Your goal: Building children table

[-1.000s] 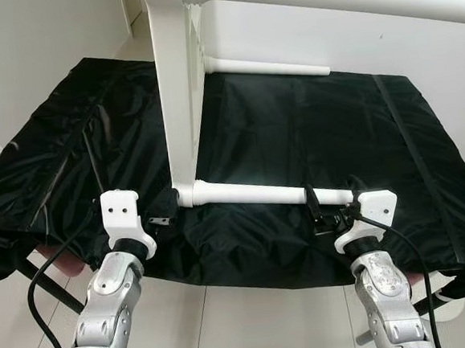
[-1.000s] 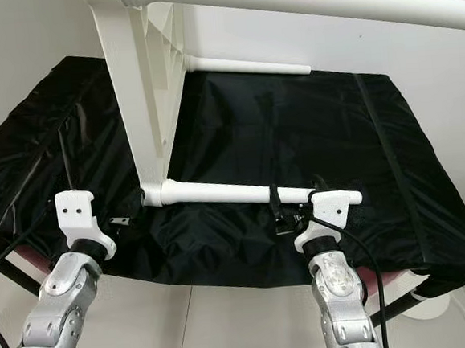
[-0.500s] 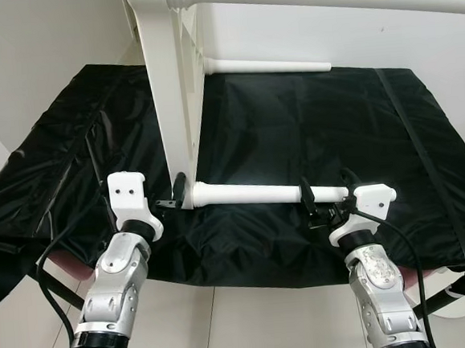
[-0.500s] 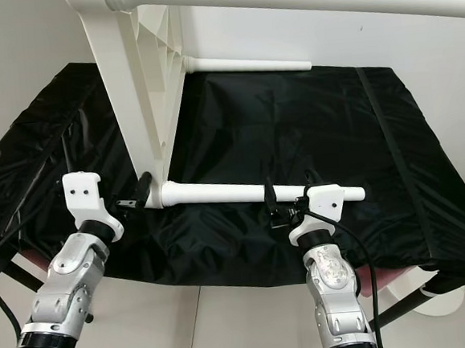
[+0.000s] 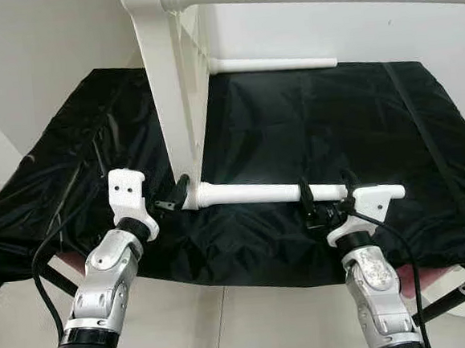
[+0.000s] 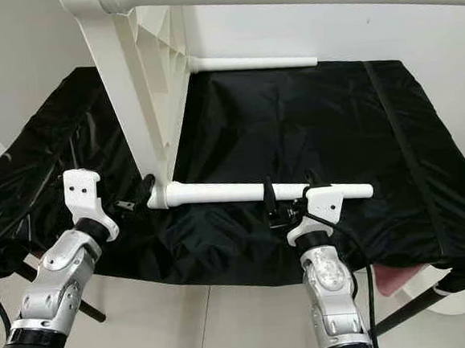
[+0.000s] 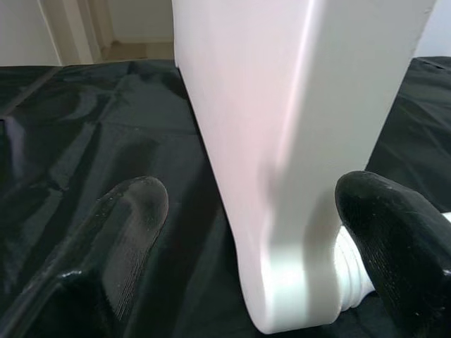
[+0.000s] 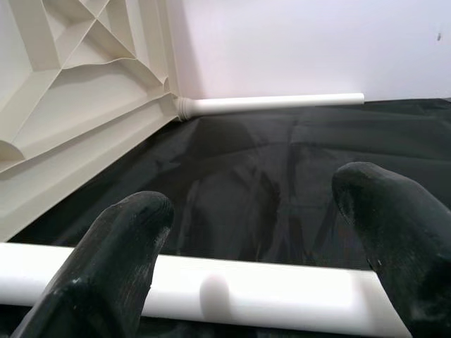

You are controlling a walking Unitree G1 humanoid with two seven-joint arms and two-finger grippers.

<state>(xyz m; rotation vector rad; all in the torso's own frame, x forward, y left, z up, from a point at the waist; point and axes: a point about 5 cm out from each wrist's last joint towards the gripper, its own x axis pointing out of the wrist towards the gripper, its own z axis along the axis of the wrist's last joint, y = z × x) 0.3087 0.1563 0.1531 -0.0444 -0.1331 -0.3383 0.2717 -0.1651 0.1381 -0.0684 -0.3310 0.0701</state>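
**White table on its side, both grippers at the near leg**

Black sheeting (image 5: 309, 128) covers a raised work surface set against a pale wall (image 5: 37, 44), with light floor tiles (image 5: 228, 327) showing below its front edge. On the sheeting stands the white children's table (image 5: 180, 105), tipped on edge — its flat top runs upright from about 12 o'clock down to the centre of the head views, the ribbed underside facing the robot's right. 3 round legs stick out sideways toward 3 o'clock: 1 across the top of the frame, a far leg (image 5: 276, 62) low against the wall, and a near leg (image 5: 258, 193) lying just above the sheeting.

At about 8 o'clock the left gripper (image 5: 175, 196) sits at the bottom corner of the tabletop, where the near leg joins it. Its 2 black fingers (image 7: 130, 225) are spread wide, 1 on each side of the tabletop's edge; whether they touch the plastic is hard to tell, and nothing is clamped.

At about 4 o'clock the right gripper (image 5: 327, 201) is at the free end of the near leg. Its fingers (image 8: 120, 253) are likewise wide apart and spaced along the white tube — the leg runs across them without being pinched.
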